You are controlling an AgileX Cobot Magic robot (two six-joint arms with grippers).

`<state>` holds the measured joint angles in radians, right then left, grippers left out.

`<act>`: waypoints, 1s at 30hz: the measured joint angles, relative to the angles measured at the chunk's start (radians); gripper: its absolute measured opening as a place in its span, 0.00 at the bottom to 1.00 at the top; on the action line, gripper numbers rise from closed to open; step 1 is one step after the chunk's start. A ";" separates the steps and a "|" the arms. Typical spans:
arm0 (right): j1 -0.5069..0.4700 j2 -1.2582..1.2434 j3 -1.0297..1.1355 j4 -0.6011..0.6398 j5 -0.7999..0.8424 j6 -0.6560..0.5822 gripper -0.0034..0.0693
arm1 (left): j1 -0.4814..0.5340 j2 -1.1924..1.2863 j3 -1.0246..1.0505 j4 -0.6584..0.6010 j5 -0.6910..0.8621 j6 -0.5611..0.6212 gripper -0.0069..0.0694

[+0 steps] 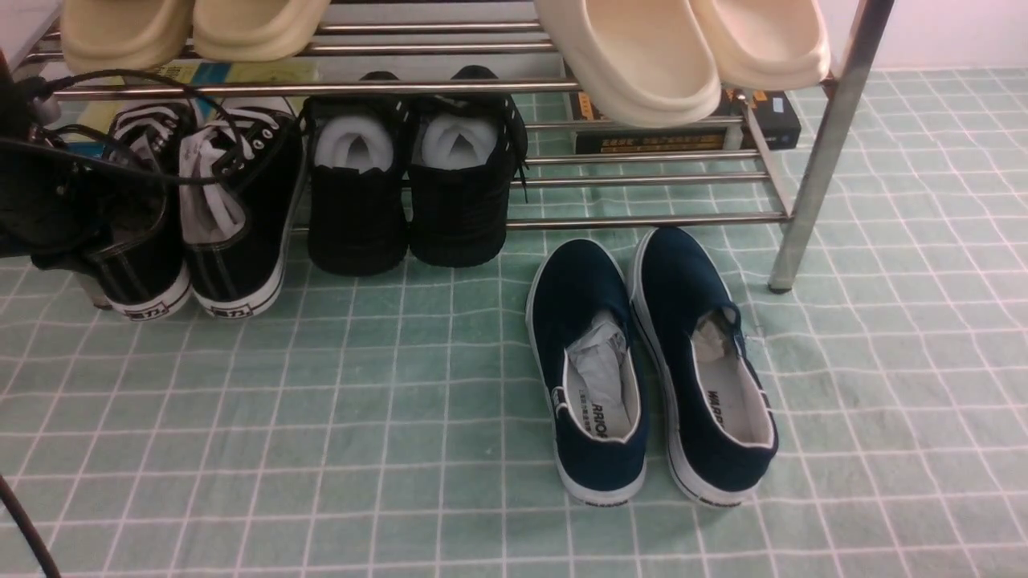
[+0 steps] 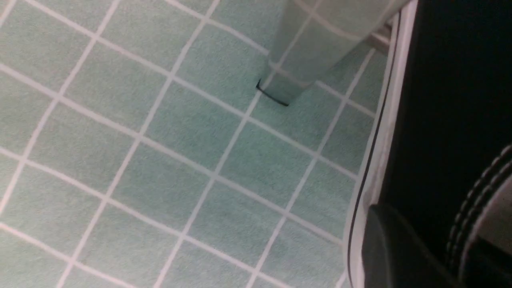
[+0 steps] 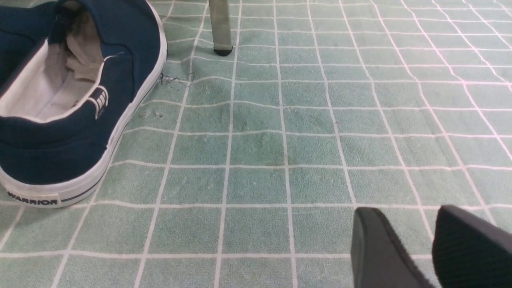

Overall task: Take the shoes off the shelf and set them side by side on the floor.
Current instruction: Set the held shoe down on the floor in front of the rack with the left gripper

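Dark cable (image 1: 28,526) crosses the corner nearest the camera, on the near side of the left pincer (image 2: 432,236). That pincer is narrowed on the side wall of the left black canvas sneaker (image 1: 144,265), one finger outside and the other at the collar. Just right of its grip sits the right canvas sneaker (image 1: 269,201), both shoes side by side on the lower tier of the silver shelf (image 1: 642,221), heels toward the camera. Farther right of the pincer come the all-black shoes (image 1: 409,209), with cream clogs (image 1: 642,56) on the tier above and navy slip-ons (image 1: 590,353) on the green gridded floor (image 1: 401,417). Right of those, the right pincer (image 3: 408,214) hangs over bare floor, slightly parted, holding nothing.
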<state>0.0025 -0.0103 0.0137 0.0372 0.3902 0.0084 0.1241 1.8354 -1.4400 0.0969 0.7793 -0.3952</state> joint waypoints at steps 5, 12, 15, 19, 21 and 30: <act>0.000 0.000 0.000 0.000 0.000 0.000 0.38 | 0.000 -0.111 0.004 0.031 0.200 0.026 0.11; 0.000 0.000 0.000 0.000 0.000 0.000 0.38 | 0.000 -0.322 0.008 0.102 0.415 0.048 0.11; 0.000 0.000 0.000 0.000 0.000 0.000 0.38 | 0.000 -0.398 0.008 0.133 0.456 0.052 0.11; 0.000 0.000 0.000 0.000 0.000 0.000 0.38 | 0.000 -0.454 0.025 0.172 0.456 0.032 0.12; 0.000 0.000 0.000 0.000 0.000 0.000 0.38 | 0.000 -0.473 0.045 0.174 0.456 0.014 0.12; 0.000 0.000 0.000 -0.001 0.000 0.000 0.38 | 0.000 -0.522 0.332 0.183 0.436 -0.063 0.12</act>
<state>0.0025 -0.0103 0.0137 0.0365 0.3902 0.0084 0.1241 1.3135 -1.1078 0.2797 1.2156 -0.4581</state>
